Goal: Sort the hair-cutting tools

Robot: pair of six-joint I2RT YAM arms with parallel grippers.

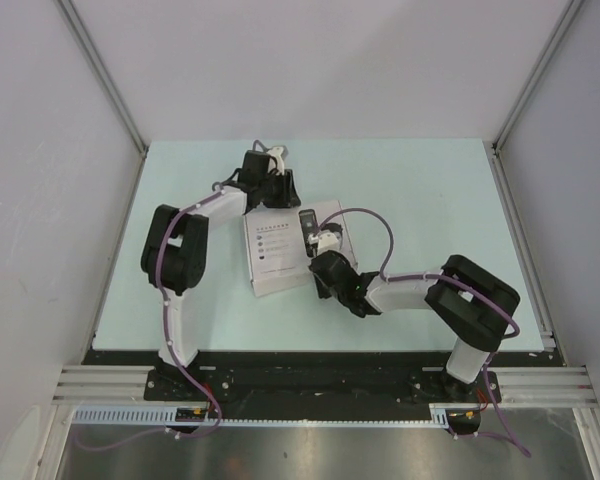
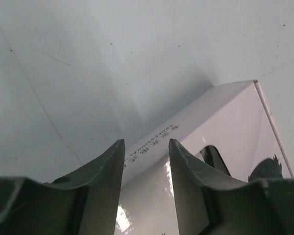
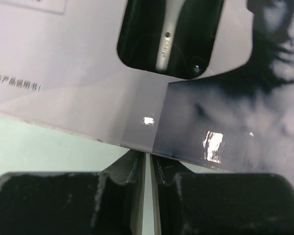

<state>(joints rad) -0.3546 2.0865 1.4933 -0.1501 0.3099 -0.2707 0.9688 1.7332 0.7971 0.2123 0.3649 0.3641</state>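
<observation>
- Clipper [image 1: 307,222]: black and silver, lying inside the white box [image 1: 275,255]. It shows through a dark, round-cornered window in the box's top face, in the right half of that face. Its length runs near to far.
- Right wrist view: the window shows only a silver stem on a dark ground. The rest of the clipper is hidden by the card.
- White box: lies flat near the middle of the counter [image 1: 420,200], turned slightly askew. The left part of the lid carries lines of small print. The right part carries a dark picture of a bare-chested man, beside the window.
- Right fingers [image 3: 130,167]: at the box's near-right edge, just on the near side of the window. They are drawn almost together, with only a thin slit between them. The tips meet the line of the box edge. Whether anything thin is pinched in the slit cannot be told.
- Left fingers [image 2: 107,172]: at the far edge of the box, parted with a clear gap and gripping nothing. The box's glossy printed face shows in the gap below the tips. Contact with the box cannot be told.
- Arms: the left arm reaches from its near-left base towards the far side. The right arm bends leftward from its near-right base to the box.
- Counter: pale green, bare around the box.
</observation>
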